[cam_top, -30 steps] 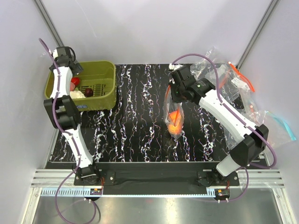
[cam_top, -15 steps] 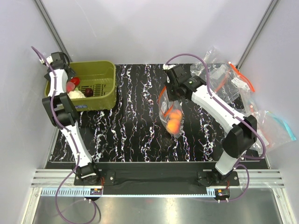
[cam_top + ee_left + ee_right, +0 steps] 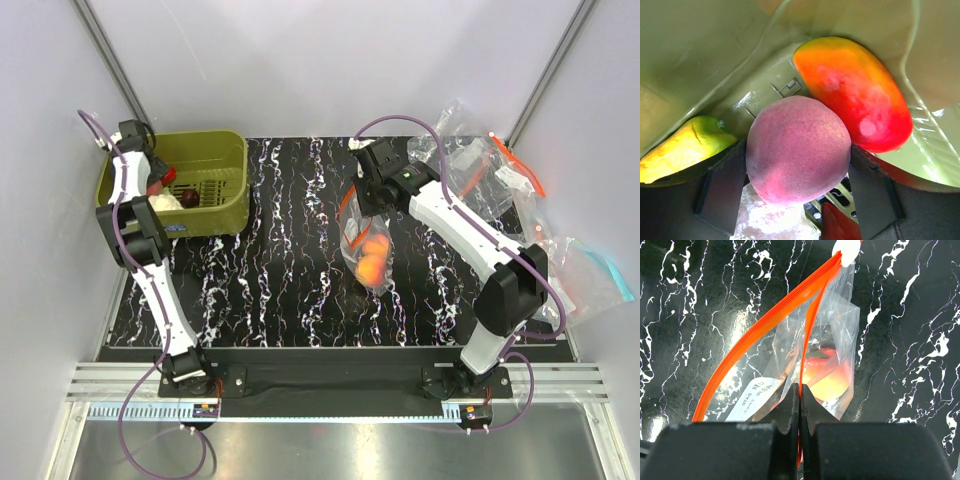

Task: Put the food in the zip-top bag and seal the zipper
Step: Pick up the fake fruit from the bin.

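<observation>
Where the black table (image 3: pixel 280 290) with its white marble veins fills the floor of the cell, pale grey walls (image 3: pixel 330 60) close it in on three sides and metal rails (image 3: pixel 330 380) run along the 6 o'clock edge. An olive basket (image 3: pixel 215 218) sits at the table's 10 o'clock corner. A heap of spare clear bags (image 3: pixel 480 160) lies from 2 to 3 o'clock.

Down inside the basket, the left gripper (image 3: pixel 797 175) has its jaws spread wide around a pink-purple peach (image 3: pixel 797 150). Its dark fingers (image 3: pixel 722 192) stand at the fruit's 9 and 3 o'clock flanks, right at its skin. Whether they press it cannot be told. A red-orange mango-like fruit (image 3: pixel 855 105) lies touching the peach at 1 o'clock, and a yellow-green fruit (image 3: pixel 682 150) lies at 9 o'clock.

Just right of the table's centre, the right gripper (image 3: pixel 799 395) is clamped tight on the zip-top bag (image 3: pixel 840 330), pinching its red-orange zipper (image 3: pixel 765 325). The bag hangs from that grip with its mouth gaping and the white slider (image 3: pixel 846 249) at the strip's far end. Orange fruits (image 3: pixel 827 375) lie in the bag's bottom.
</observation>
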{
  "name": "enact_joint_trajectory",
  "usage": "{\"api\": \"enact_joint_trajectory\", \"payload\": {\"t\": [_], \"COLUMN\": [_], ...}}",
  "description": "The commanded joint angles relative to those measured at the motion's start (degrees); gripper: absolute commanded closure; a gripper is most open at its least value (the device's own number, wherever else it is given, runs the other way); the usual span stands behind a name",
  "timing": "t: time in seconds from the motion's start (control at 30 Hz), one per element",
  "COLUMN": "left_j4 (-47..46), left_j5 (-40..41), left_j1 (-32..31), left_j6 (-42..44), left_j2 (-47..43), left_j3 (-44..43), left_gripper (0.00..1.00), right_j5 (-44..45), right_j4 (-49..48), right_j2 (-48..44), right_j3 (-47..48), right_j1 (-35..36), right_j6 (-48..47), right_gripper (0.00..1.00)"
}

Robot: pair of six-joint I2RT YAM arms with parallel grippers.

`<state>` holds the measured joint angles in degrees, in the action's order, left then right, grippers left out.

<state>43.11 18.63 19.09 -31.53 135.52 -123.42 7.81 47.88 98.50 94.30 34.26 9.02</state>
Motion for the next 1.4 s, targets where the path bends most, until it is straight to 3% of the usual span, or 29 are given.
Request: {"api": "enact_joint_trajectory", "payload": {"t": [0.0,0.07,0.27,0.43,0.57,0.73,0.97,1.03,1.2,1.37], "left_j4": [-3.3,-8.2,-11.3,-22.8,-26.8,-28.2,-25.0,-24.5,-24.6,-22.8], "left_j5": [-1.4,-2.2,-7.6,-12.3,-16.4,-20.2,-24.3,-25.7,-28.6,-32.8], "left_j1": [0.2,0.2,-0.1,-1.6,-3.0,-9.1,-24.8,-27.3,-32.2,-34.6], "left_j6": [0.7,1.2,-0.2,-3.7,-4.9,-9.1,-10.8,-12.1,-11.1,-9.4], "left_j2": [-2.4,-6.5,-15.2,-28.9,-39.4,-52.1,-61.1,-63.1,-66.8,-66.4], "left_j3": [-0.8,3.0,5.5,23.9,30.1,39.2,43.1,44.0,46.9,44.1], "left_gripper": [0.54,0.56,0.57,0.57,0.57,0.57,0.57,0.57,0.57,0.57], "right_j5": [0.0,0.1,-0.1,2.5,4.2,7.0,8.4,5.8,-12.6,-16.9], "right_j4": [0.1,0.7,1.7,3.6,7.8,12.1,17.8,19.3,15.6,13.0], "right_j2": [-0.4,-0.7,-1.6,-2.6,-1.9,-2.3,-5.3,-5.4,-8.5,-10.2], "right_j3": [2.6,2.6,2.6,3.2,5.4,8.8,12.5,15.3,13.8,11.0], "right_j1": [-0.4,-0.4,-0.4,-0.4,-0.4,-0.3,-0.1,-0.1,-0.1,-0.1], "right_j6": [0.6,0.8,2.2,3.6,5.1,8.0,6.1,4.8,2.9,4.4], "right_gripper": [1.0,1.0,1.0,1.0,1.0,1.0,1.0,1.0,1.0,1.0]}}
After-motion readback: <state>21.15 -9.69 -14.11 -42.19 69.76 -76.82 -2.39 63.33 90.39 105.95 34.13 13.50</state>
